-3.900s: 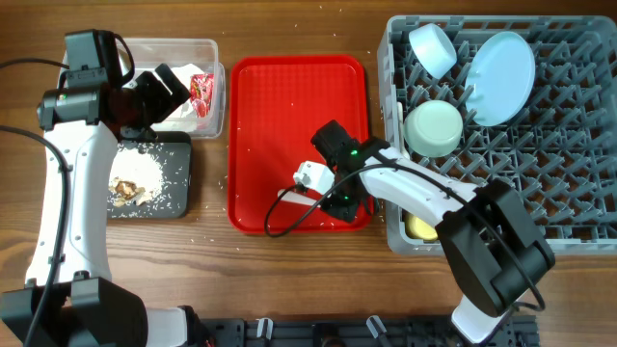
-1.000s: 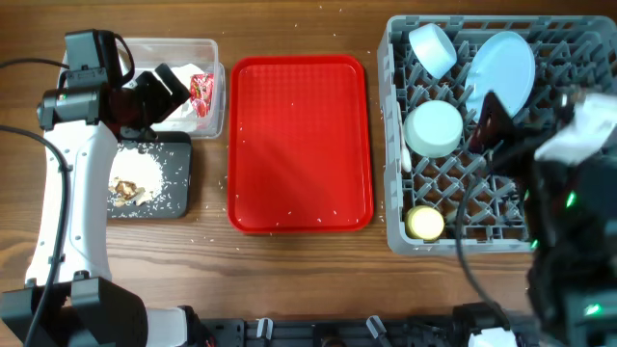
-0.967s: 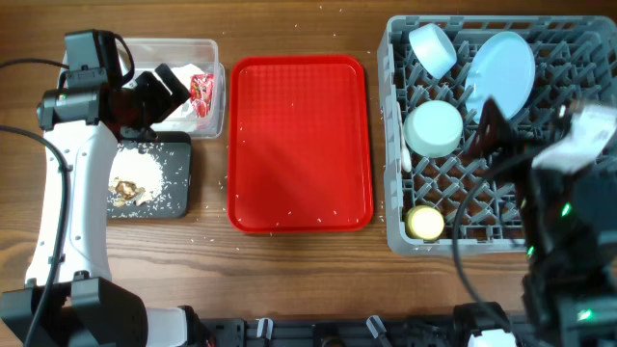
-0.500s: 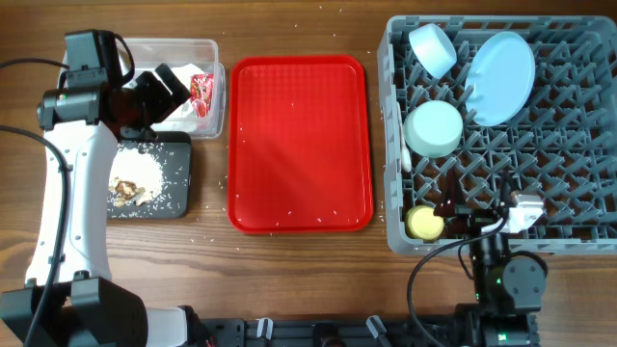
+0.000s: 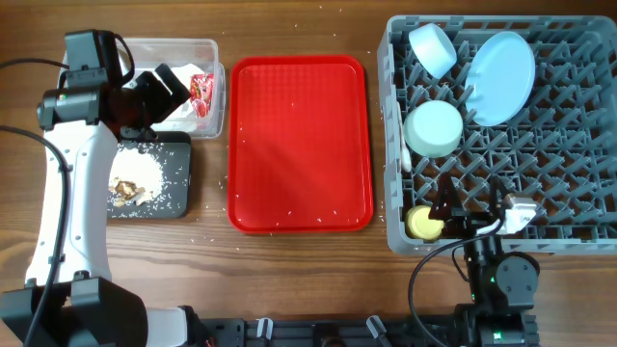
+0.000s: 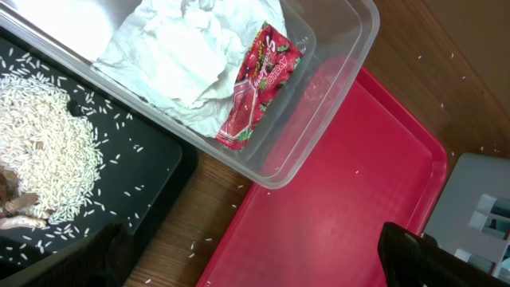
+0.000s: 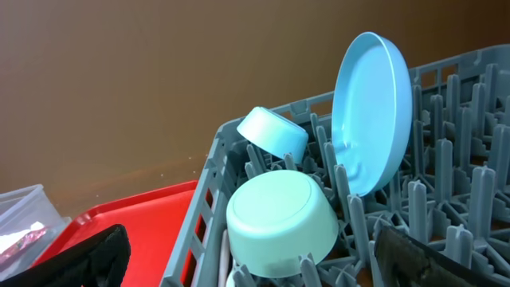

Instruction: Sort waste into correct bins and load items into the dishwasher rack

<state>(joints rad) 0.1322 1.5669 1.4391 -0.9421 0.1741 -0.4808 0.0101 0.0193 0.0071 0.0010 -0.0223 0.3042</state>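
Note:
The grey dishwasher rack (image 5: 578,193) holds a pale-blue plate (image 5: 501,77) on edge, two blue-green bowls (image 5: 432,48) (image 5: 434,128) and a yellow cup (image 5: 424,224). My right gripper (image 5: 474,204) hovers open and empty over the rack's front edge. Its wrist view looks across the nearer bowl (image 7: 279,219) to the plate (image 7: 370,112). My left gripper (image 5: 178,94) is open and empty above the clear tub (image 5: 217,92). The red wrapper (image 6: 259,88) and white napkin (image 6: 175,56) lie in that tub. Food scraps (image 5: 130,188) lie in the black tray (image 5: 178,173).
A flat red serving tray (image 5: 299,145) sits between the bins and the rack, dotted with a few rice grains. A white plastic handle (image 5: 406,145) stands along the rack's left wall. Loose grains are scattered on the wooden table (image 5: 212,241).
My right arm left the red tray, swung over the rack and drew back to the rack's front edge, where it has nearly settled. The left arm has not moved.

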